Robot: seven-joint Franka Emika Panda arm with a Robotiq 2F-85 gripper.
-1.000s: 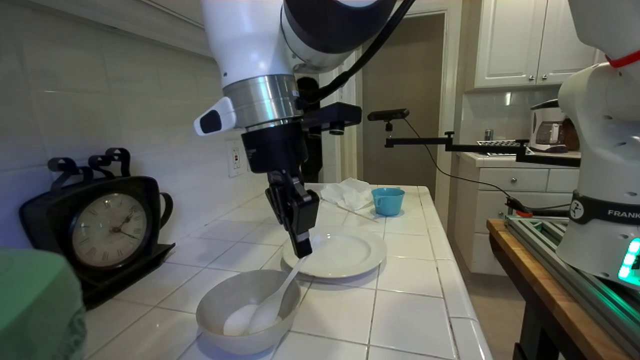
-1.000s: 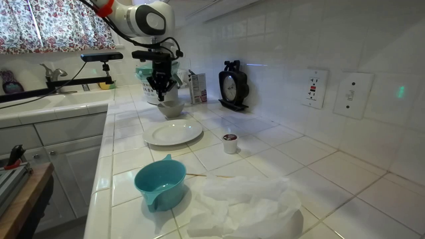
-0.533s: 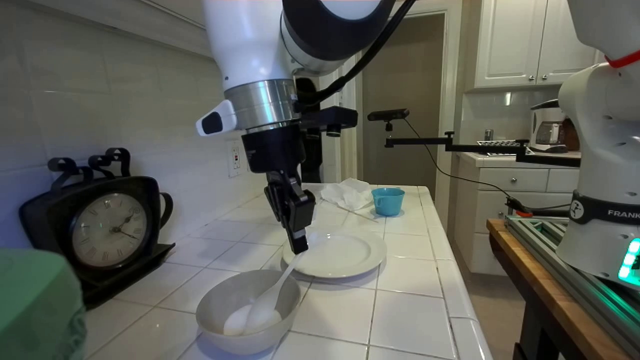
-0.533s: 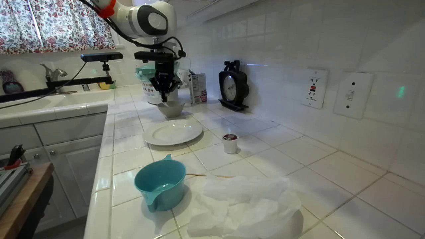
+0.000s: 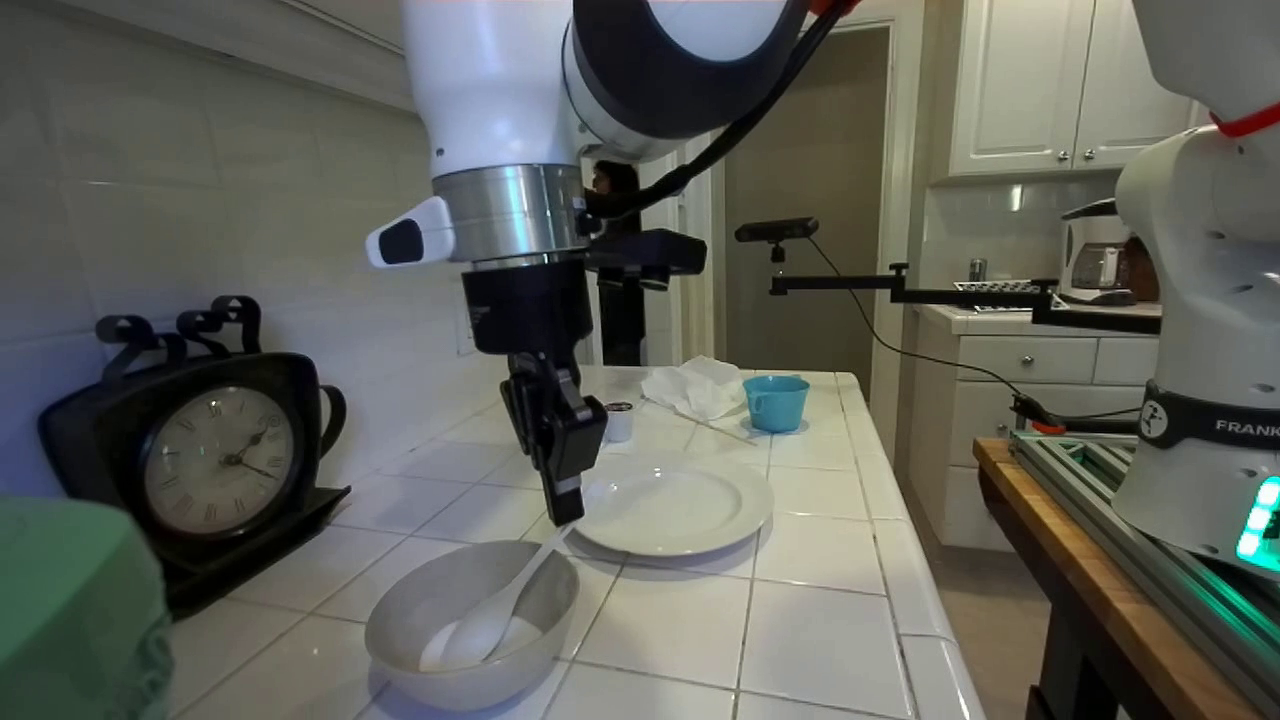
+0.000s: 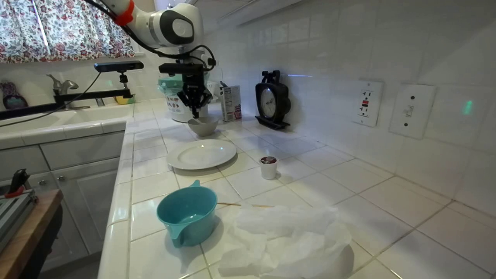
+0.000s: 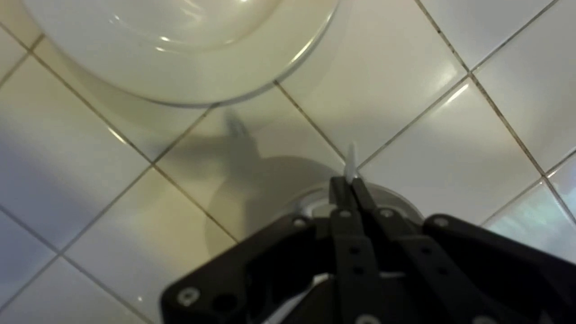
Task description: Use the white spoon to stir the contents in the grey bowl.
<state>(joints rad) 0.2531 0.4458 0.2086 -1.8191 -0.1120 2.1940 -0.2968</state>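
The grey bowl (image 5: pixel 480 690) stands on the tiled counter with a white mass (image 5: pixel 432 650) in its bottom. It also shows in an exterior view (image 6: pixel 206 129), and its far rim shows behind the fingers in the wrist view (image 7: pixel 400 200). My gripper (image 5: pixel 565 503) is shut on the handle end of the white spoon (image 5: pixel 486 622), just above the bowl's plate-side rim. The spoon slants down over the rim, its head in the bowl against the white mass. In the wrist view the handle tip (image 7: pixel 351 164) pokes out between the fingertips of the gripper (image 7: pixel 348 181).
A white plate (image 5: pixel 690 505) lies beside the bowl. A white pod cup (image 6: pixel 268 168), a blue cup (image 6: pixel 188 217) and crumpled paper (image 6: pixel 286 244) are farther along the counter. A black clock scale (image 5: pixel 220 460) stands by the wall; a green object (image 5: pixel 75 610) is near.
In the exterior views my gripper has swung away from the plate and the bowl has slid a little the same way. The spoon leans lower, its head shifted across the bowl.
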